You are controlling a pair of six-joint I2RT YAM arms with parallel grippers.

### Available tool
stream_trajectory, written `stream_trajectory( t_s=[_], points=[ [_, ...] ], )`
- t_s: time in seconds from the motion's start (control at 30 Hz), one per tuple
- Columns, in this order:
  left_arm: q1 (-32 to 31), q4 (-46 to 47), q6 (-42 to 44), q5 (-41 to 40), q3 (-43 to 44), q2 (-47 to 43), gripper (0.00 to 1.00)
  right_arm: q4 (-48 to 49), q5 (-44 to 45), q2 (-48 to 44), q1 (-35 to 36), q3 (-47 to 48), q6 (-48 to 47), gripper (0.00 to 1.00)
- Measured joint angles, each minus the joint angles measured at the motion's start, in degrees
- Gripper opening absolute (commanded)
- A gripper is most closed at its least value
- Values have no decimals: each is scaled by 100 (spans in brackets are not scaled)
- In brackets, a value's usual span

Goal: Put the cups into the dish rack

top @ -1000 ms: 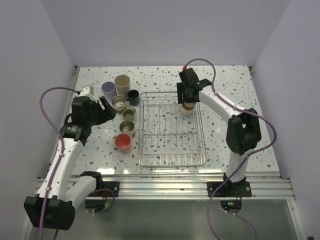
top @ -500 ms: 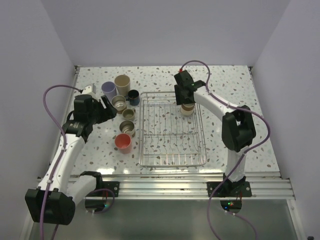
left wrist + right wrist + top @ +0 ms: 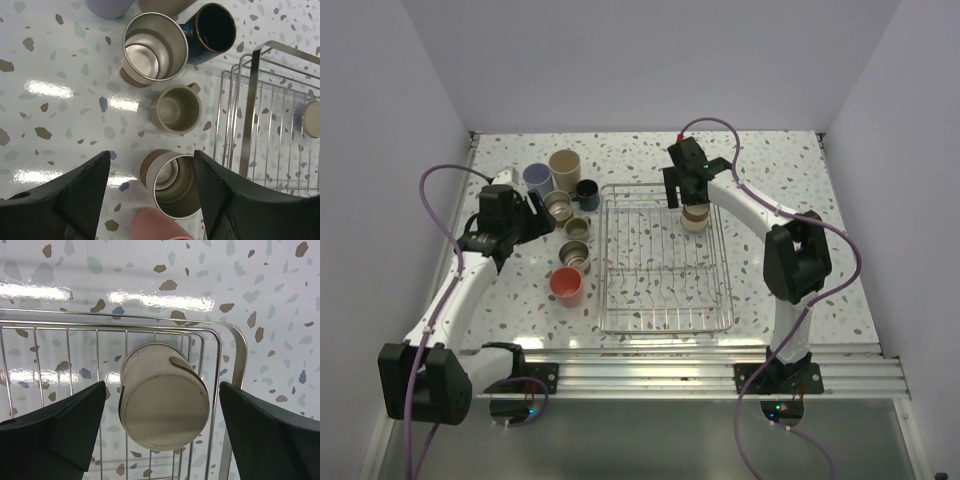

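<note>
Right claw: the right claw (image 3: 687, 192) tilts down with its jaws wide. Its black fingers (image 3: 55, 435) stand either side of a cup with a gap at each side, gripping nothing.
Cup beneath: a cream cup with a brown band (image 3: 162, 412) stands with its flat closed end up, in the far right corner of the silver wire-grid dish rack (image 3: 665, 328).
Right arm: from the wrist, the white right arm (image 3: 750, 210) runs near and right to a black elbow beside the rack, then drops to its base at the near rail.
Left claw: the left claw (image 3: 534, 213) tilts down over the table, jaws wide and empty. Its fingers (image 3: 65, 200) frame a short steel cup with a tan base (image 3: 172, 186) standing below.
Left arm: the left arm (image 3: 460, 295) slants from the wrist near and left to a black elbow, then turns right to its base at the near rail.
Loose cups: on the speckled white table (image 3: 770, 160), left of the rack, stand a lavender tumbler (image 3: 537, 180), a tall beige tumbler (image 3: 565, 165), a dark blue mug (image 3: 212, 27), a wide steel cup (image 3: 152, 50), a small tan cup (image 3: 177, 107) and a coral-pink cup (image 3: 566, 286).
</note>
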Motion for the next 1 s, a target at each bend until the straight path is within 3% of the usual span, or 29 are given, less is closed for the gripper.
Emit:
stream_trajectory(
  t_s=[0.23,0.43,0.67,1.0],
  points=[
    [85,310,55,-389,55,802,69,-315,-175,-195,28,398,-26,99],
    [125,643,68,-507,240,1502,68,-608,-562,-1325,61,402,33,99],
    [146,1029,35,-636,501,1895,64,-723,-1073,-3185,68,-221,317,98],
    [186,1318,-20,-898,809,2697,52,-1235,-1196,-3873,68,-835,435,99]
  ],
)
